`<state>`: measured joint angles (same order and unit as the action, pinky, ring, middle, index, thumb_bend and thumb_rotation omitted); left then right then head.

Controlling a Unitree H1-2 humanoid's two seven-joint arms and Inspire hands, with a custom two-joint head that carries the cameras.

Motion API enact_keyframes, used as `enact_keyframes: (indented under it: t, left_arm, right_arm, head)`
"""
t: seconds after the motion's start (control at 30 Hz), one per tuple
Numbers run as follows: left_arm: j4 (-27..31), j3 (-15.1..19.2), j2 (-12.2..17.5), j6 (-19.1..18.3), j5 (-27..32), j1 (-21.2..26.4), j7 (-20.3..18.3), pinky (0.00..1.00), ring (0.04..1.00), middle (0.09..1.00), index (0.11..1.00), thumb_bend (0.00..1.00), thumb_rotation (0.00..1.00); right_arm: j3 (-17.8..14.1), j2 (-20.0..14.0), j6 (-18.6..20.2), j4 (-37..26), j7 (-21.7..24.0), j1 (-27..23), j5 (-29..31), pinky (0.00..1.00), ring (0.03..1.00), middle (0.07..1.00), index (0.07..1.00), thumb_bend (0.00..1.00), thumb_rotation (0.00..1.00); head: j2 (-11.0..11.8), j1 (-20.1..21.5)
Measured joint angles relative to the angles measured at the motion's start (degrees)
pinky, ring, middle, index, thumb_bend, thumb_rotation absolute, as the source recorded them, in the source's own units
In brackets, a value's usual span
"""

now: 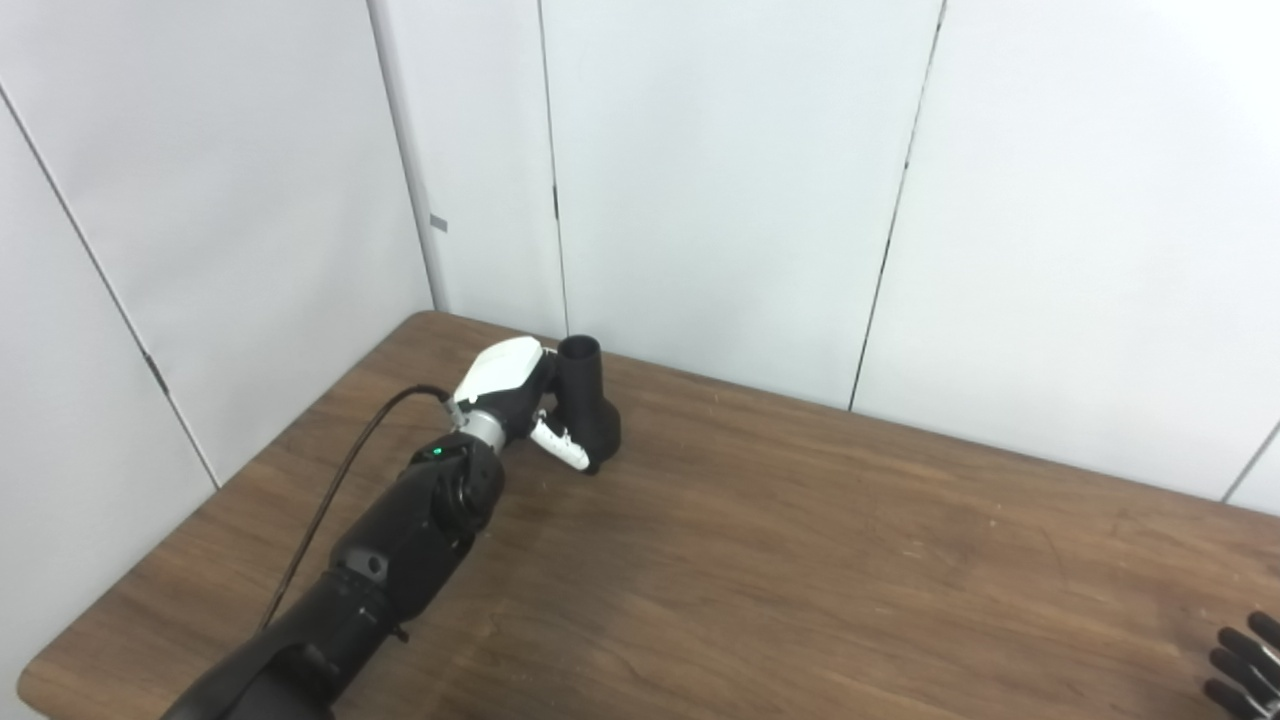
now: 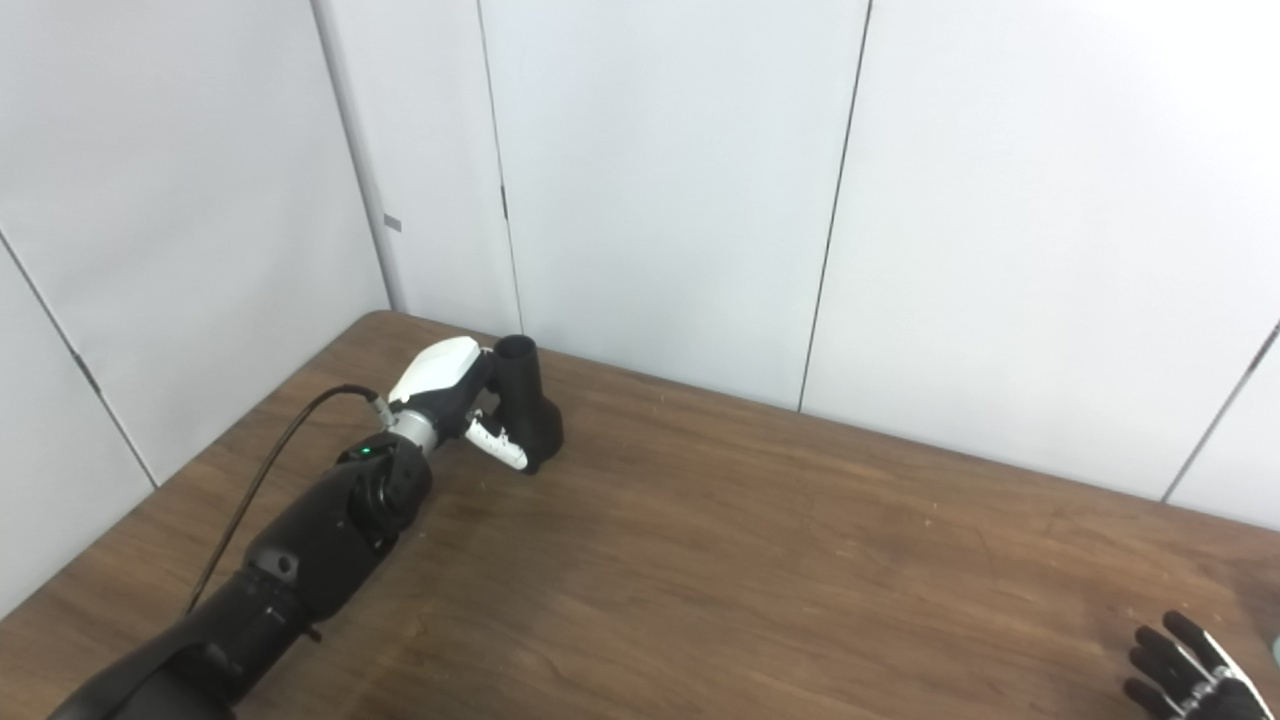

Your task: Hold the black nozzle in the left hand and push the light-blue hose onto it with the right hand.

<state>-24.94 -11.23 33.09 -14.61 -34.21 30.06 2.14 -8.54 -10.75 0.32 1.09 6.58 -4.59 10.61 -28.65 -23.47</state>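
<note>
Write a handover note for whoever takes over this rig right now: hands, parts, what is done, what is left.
Left hand: at the black nozzle near the table's far left corner, fingers around it; it looks gripped, nozzle upright on the wooden table, open end up.
Right hand: at the lower right edge of view, fingers spread, holding nothing.
Light-blue hose: not clearly in view; only a pale sliver shows at the right edge of the right eye view, too little to identify.
Done: nozzle reached, apparently grasped.
Left: fetch the hose with the right hand and push it onto the nozzle.

Black nozzle (image 1: 586,400) stands upright, open mouth up, flared base down.
</note>
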Motion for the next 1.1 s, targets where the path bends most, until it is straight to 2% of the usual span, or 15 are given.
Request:
enact_keyframes:
  t: [0.23, 0.47, 0.6, 0.73, 0.93, 1.1]
  left_arm:
    - [0.73, -0.29, 0.18, -1.26, -0.19, 0.08, -0.92, 1.0, 0.718, 0.516, 0.469, 0.52, 0.0]
    - [1.84, -0.52, -0.24, -1.57, -1.37, -0.73, 0.86, 1.0, 0.681, 0.487, 0.489, 0.53, 0.0]
    - [5.37, -0.3, -0.77, -2.38, -1.39, -2.33, 0.63, 1.0, 0.72, 0.51, 0.474, 0.52, 0.0]
    - [9.92, -0.25, -1.27, -2.64, -1.34, -4.47, -1.04, 1.0, 0.699, 0.52, 0.466, 0.52, 0.0]
    - [17.22, -0.83, -4.37, -4.79, -1.53, -7.12, -3.59, 0.99, 0.664, 0.526, 0.463, 0.52, 0.0]
    - [22.41, -3.49, -8.24, -5.3, -2.45, -8.44, -5.8, 0.99, 0.67, 0.53, 0.462, 0.52, 0.0]
  right_arm:
    - [0.1, 0.12, 1.17, -0.33, -0.18, 0.15, -0.08, 0.79, 0.843, 0.814, 0.86, 0.68, 0.91]
    - [0.24, 0.17, 1.63, -0.84, -0.72, 0.14, -0.27, 0.78, 0.838, 0.803, 0.86, 0.67, 0.92]
    - [0.48, 0.39, 1.95, -1.48, -1.13, 0.17, -0.63, 0.78, 0.831, 0.804, 0.859, 0.67, 0.91]
    - [0.59, 0.91, 2.66, -2.29, -2.13, 0.35, -1.01, 0.77, 0.833, 0.806, 0.863, 0.66, 0.92]
    - [1.03, 1.39, 4.38, -3.98, -2.54, 0.68, -1.15, 0.79, 0.846, 0.814, 0.868, 0.64, 0.95]
    - [1.29, 1.64, 6.78, -6.31, -2.6, 0.98, -1.17, 0.81, 0.849, 0.816, 0.868, 0.63, 0.95]
  head:
    - [-0.44, 0.09]
    - [-0.79, 0.79]
    - [-1.05, 2.02]
    - [-1.41, 3.95]
    - [-1.58, 5.89]
    - [-2.11, 8.26]
